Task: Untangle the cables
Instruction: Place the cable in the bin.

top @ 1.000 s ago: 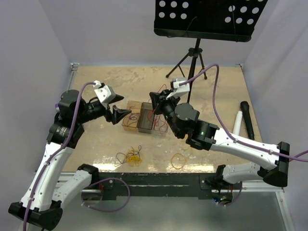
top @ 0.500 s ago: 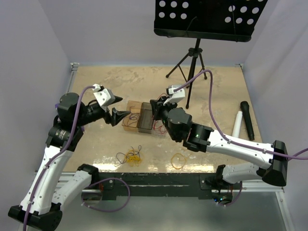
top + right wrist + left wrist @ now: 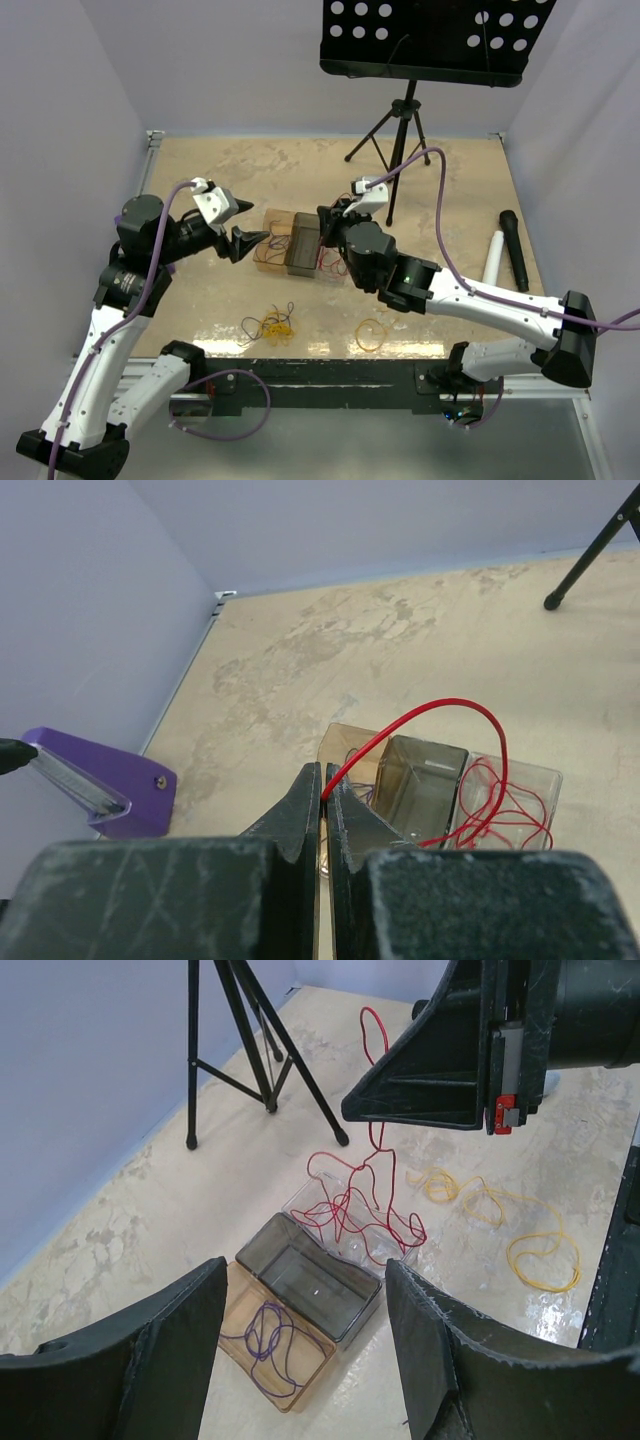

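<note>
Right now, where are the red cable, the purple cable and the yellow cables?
red cable (image 3: 357, 1205): left wrist view, its tangled middle.
purple cable (image 3: 268, 1336): left wrist view, its looped middle.
yellow cables (image 3: 441, 1186): left wrist view, the knotted part.

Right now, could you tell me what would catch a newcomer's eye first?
The shut right end effector pinches a red cable that trails into the clear bin at mid-table. The open left end effector hovers left of the bins; yellow cables lie near the front edge.
</note>
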{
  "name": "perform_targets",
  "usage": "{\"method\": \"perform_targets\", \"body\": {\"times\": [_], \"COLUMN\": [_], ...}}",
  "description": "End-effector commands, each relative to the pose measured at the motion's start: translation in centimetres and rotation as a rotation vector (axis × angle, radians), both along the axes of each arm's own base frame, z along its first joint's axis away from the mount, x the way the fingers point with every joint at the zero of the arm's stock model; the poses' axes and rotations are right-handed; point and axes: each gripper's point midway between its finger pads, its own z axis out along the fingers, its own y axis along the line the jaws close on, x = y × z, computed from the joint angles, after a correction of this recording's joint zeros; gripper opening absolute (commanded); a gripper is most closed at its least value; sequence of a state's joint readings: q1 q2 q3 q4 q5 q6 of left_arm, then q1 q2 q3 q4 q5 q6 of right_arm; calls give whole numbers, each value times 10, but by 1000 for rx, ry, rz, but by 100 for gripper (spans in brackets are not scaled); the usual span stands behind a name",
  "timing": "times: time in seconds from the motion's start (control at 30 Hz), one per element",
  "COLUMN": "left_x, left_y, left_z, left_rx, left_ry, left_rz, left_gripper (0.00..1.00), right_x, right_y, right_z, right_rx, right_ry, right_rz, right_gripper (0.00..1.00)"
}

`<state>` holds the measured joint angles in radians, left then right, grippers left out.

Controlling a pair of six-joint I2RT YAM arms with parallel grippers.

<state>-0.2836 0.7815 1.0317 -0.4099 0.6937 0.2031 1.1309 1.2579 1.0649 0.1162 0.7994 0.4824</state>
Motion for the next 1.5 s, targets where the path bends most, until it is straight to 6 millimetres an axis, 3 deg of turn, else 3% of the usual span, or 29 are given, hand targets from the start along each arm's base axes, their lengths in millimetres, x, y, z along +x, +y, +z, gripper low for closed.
{"method": "perform_targets", "body": {"times": [0.0, 0.53, 1.13, 1.47], "left_x": [0, 0, 2, 4], "left_y": [1, 2, 4, 4], "left_z": [3, 1, -2, -5], "left_rx": [4, 13, 28, 27], "left_ry": [-32, -38, -43, -37], "left_rz": [5, 11, 17, 19], "left_gripper": [69, 68, 68, 68], "right_x": [4, 12, 33, 51], "right_y": [-9, -8, 2, 12], "right_z": [-12, -52, -141, -164], "right_rx": [12, -20, -124, -160], "right_ry": [24, 78, 263, 316], "right_rz": [-53, -62, -106, -71], "right_gripper": [0, 0, 0, 0]}}
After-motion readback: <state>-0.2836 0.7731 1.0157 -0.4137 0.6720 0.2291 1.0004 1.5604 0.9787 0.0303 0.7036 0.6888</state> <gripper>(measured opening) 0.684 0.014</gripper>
